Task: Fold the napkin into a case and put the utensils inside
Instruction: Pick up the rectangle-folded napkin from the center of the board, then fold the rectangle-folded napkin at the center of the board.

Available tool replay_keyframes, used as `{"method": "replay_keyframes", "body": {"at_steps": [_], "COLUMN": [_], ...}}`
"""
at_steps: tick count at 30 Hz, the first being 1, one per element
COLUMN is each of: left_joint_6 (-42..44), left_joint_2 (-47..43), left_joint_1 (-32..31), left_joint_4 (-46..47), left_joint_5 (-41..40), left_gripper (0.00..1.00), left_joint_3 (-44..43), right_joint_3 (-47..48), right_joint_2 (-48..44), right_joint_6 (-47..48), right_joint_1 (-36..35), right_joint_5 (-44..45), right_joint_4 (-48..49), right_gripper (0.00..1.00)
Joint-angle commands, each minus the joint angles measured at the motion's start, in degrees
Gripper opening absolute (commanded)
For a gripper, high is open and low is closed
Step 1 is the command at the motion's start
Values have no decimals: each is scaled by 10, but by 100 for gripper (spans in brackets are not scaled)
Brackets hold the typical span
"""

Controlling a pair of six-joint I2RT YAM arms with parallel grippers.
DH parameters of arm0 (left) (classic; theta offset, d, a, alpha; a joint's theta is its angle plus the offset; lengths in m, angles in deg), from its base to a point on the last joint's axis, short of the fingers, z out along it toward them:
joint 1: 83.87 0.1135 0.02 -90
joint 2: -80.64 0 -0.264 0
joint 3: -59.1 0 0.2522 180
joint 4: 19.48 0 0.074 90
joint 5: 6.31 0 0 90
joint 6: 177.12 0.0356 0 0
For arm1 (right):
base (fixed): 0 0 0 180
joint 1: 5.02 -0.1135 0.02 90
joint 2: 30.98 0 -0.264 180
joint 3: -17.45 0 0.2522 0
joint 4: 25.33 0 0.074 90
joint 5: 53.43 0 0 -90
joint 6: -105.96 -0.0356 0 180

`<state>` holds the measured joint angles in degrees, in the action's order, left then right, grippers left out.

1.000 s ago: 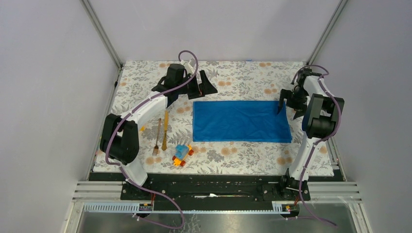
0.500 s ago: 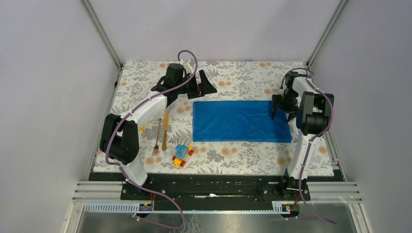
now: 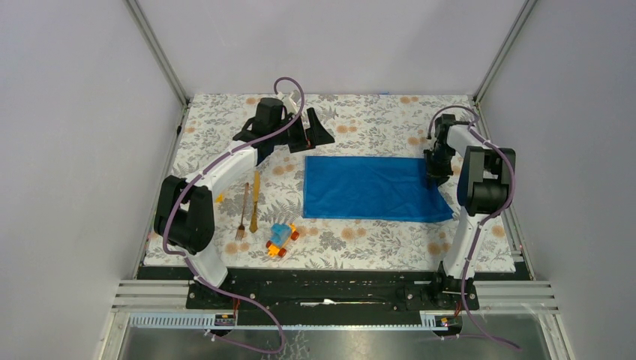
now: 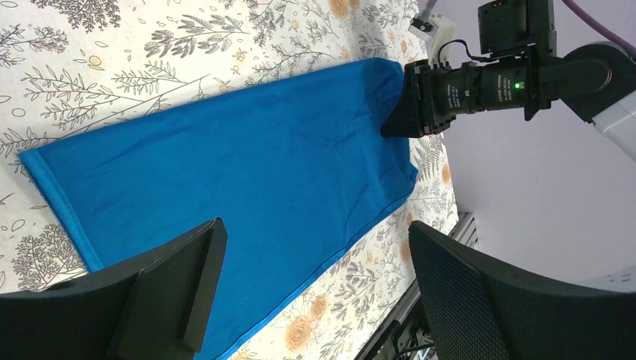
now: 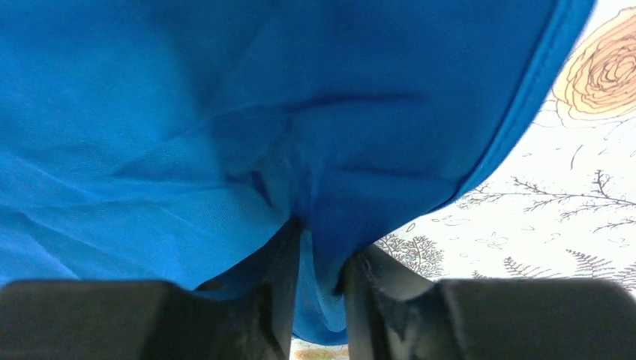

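The blue napkin (image 3: 371,187) lies flat as a wide rectangle in the middle of the floral cloth. My right gripper (image 3: 433,174) is down on its right edge, shut on a pinched fold of the napkin (image 5: 225,112), which bunches between the fingers (image 5: 281,262) of the right gripper (image 5: 322,247). My left gripper (image 3: 304,139) hovers open just beyond the napkin's far left corner; the left wrist view looks along the napkin (image 4: 247,150) through the wide jaws of the left gripper (image 4: 315,232). The golden fork (image 3: 243,210) and knife (image 3: 255,201) lie side by side to the napkin's left.
A small blue-and-orange toy car (image 3: 281,240) sits near the front edge, below the knife and left of the napkin's near corner. The floral table cover (image 3: 375,112) ends at metal rails at the front; grey walls close in both sides and the back.
The right gripper moved down onto the napkin's right edge and closed on the cloth. The napkin's left edge shifted slightly right. The left arm stayed still.
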<state>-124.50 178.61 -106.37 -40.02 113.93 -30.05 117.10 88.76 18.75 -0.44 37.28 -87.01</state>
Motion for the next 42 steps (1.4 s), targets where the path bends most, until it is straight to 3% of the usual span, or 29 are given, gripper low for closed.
{"method": "replay_keyframes", "body": {"at_steps": [1, 7, 11, 17, 24, 30, 36, 42], "left_joint_6": [4, 7, 7, 7, 7, 18, 24, 23], "left_joint_2": [-4, -4, -4, -1, -2, -11, -13, -16], "left_joint_1": [3, 3, 3, 3, 3, 4, 12, 25], "left_joint_4": [24, 23, 23, 23, 23, 16, 10, 10], "left_joint_5": [12, 8, 9, 11, 11, 1, -6, -5], "left_gripper": [97, 96, 96, 97, 96, 96, 96, 96], "left_joint_3": [-16, -16, -16, -16, -15, -20, -22, -22], "right_joint_3": [-62, -51, -29, -40, -53, 4, 41, 89], "right_joint_2": [6, -28, -30, -66, -106, -69, -45, -11], "right_joint_6": [45, 81, 93, 75, -42, -117, -148, -143], "right_joint_1": [-4, 2, 26, 40, -40, -158, -265, -311], "right_joint_5": [34, 147, 234, 291, 363, 301, 214, 146], "right_joint_4": [83, 89, 84, 111, 63, -47, -60, -42], "right_gripper": [28, 0, 0, 0, 0, 0, 0, 0]}}
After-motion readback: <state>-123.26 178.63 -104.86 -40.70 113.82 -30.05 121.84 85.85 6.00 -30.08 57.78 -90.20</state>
